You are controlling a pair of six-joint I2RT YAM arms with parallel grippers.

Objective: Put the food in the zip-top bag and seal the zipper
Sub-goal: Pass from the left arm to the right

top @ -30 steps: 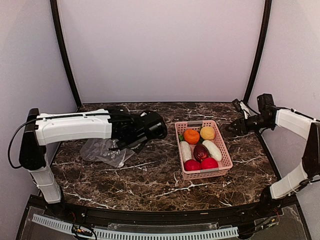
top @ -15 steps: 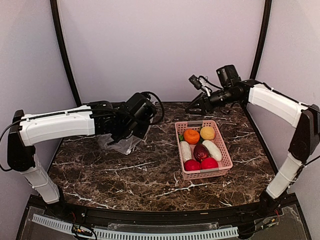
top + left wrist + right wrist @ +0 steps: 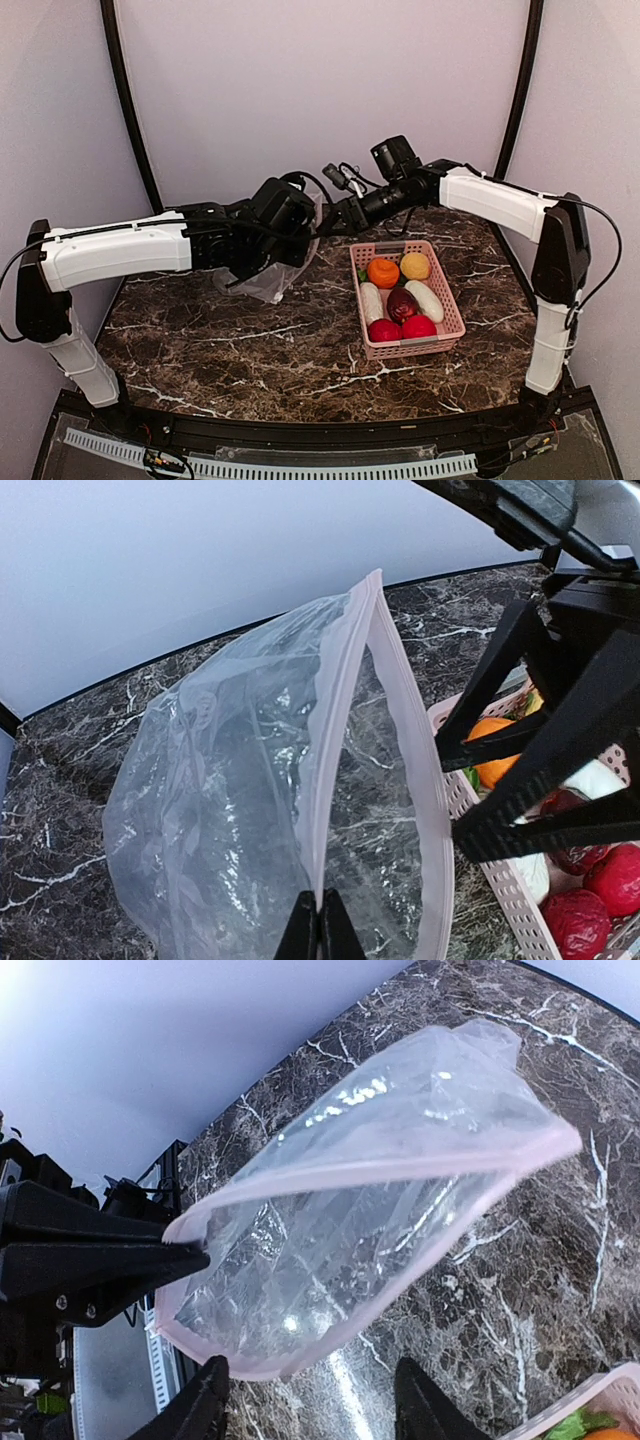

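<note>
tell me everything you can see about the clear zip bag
The zip-top bag is clear, crinkly plastic with a pale pink zipper strip round its mouth. The mouth gapes open and the bag looks empty. The left gripper is shut on one lip, holding it beside the pink basket. The right gripper, open, faces the mouth; contact is unclear.

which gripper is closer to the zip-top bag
Left. The left gripper is shut on the zipper of the zip-top bag, holding it up; the right gripper hangs open just in front of the bag's mouth, not gripping it.
</note>
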